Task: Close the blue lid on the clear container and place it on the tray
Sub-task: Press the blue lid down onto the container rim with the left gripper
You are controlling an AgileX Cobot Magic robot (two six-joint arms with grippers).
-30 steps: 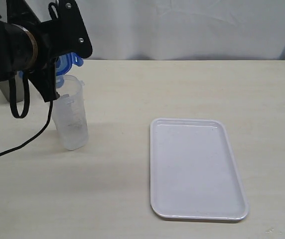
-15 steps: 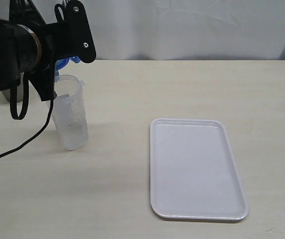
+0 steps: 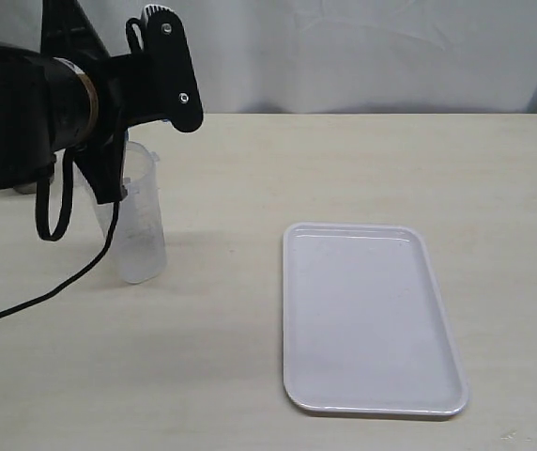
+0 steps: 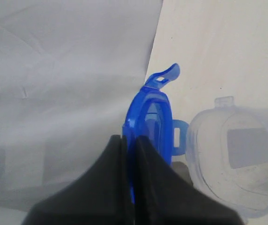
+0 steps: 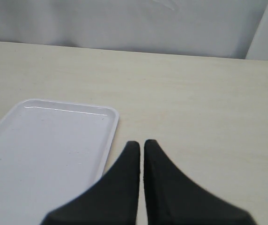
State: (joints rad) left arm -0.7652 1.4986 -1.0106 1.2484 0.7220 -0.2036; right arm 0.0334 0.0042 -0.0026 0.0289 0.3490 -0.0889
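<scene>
The clear container (image 3: 137, 221) stands upright on the table at the left, its top partly behind my left arm. In the left wrist view its open rim (image 4: 234, 157) lies just beside the blue lid (image 4: 152, 117), which my left gripper (image 4: 130, 140) holds edge-on, shut on its side. In the exterior view the lid is hidden behind the black arm. The white tray (image 3: 367, 315) lies flat at the centre right. My right gripper (image 5: 142, 144) is shut with nothing in it, hovering by the tray's (image 5: 40, 154) corner; it does not show in the exterior view.
A white cloth backdrop (image 3: 362, 52) runs behind the table's far edge. A black cable (image 3: 43, 291) hangs from the left arm down to the table at the left. Bare tabletop (image 3: 203, 376) surrounds the tray.
My left arm has moved right and slightly down over the container, and the blue lid, visible above the rim before, is now hidden behind the arm. The container and tray have not moved.
</scene>
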